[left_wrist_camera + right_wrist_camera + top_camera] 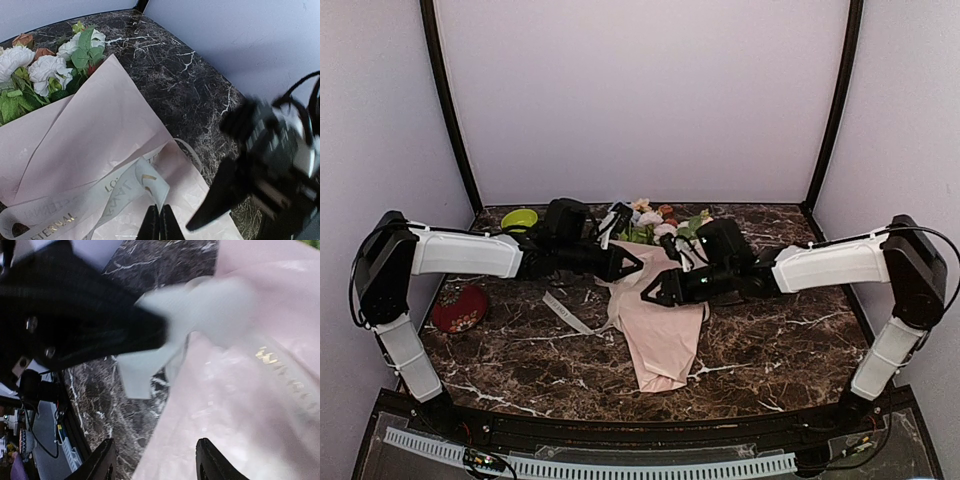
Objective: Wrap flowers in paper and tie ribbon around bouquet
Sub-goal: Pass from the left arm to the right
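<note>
The bouquet point(660, 335) lies mid-table, a pale pink paper point(100, 125) cone with its narrow end toward me. The flowers point(45, 70), white and peach blooms with green leaves, show at its far wide end point(650, 218). A cream ribbon point(120, 192) with gold lettering crosses the cone, and one tail point(566, 312) trails left over the table. My left gripper point(160, 222) is shut on a folded loop of the ribbon above the paper. My right gripper point(156, 460) hangs open just beside it over the cone's middle, holding nothing. The ribbon's cut end point(140, 372) dangles ahead of it.
A green bowl point(520, 218) stands at the back left behind my left arm. A red patterned dish point(460, 308) sits near the table's left edge. The two grippers are almost touching over the cone. Dark marble table point(780, 340) shows to the right.
</note>
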Robot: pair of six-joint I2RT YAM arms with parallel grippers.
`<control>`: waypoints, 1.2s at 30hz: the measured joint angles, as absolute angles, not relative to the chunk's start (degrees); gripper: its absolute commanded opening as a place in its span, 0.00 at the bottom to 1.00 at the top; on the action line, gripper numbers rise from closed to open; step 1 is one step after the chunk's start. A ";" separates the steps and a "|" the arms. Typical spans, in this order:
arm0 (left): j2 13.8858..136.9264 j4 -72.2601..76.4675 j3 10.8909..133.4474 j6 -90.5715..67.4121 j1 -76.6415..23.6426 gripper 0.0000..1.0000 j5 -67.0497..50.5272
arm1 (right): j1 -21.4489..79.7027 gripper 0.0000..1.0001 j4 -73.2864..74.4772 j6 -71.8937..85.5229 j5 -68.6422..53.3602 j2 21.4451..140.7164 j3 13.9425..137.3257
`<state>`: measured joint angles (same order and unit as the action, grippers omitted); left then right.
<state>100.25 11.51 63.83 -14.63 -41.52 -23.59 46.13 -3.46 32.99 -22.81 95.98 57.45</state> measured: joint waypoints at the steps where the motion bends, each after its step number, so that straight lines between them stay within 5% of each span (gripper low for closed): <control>1: 100.25 12.19 63.83 -15.49 -41.52 0.00 -23.53 | 48.56 0.59 -5.69 33.69 -22.09 96.60 56.51; 13: 100.25 16.45 62.59 -20.60 -41.52 0.00 -23.51 | 55.83 0.63 -23.29 38.39 -11.81 107.63 57.54; 16: 100.25 16.80 62.35 -21.30 -41.50 0.00 -23.53 | 55.99 0.50 -25.71 38.89 -8.84 109.21 57.52; 19: 100.25 17.12 62.24 -21.93 -41.45 0.00 -23.51 | 56.12 0.19 -27.31 38.89 -7.18 110.45 58.17; 23: 100.25 17.15 62.02 -22.17 -41.41 0.00 -23.27 | 56.14 0.00 -27.83 39.07 -6.07 111.50 59.55; 36: 100.18 17.17 61.10 -21.52 -41.08 0.00 -21.82 | 55.68 0.00 -21.58 35.79 -3.55 102.87 54.89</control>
<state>100.18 17.17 61.10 -21.52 -41.08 -21.82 55.68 -21.58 35.79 -3.55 102.87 54.89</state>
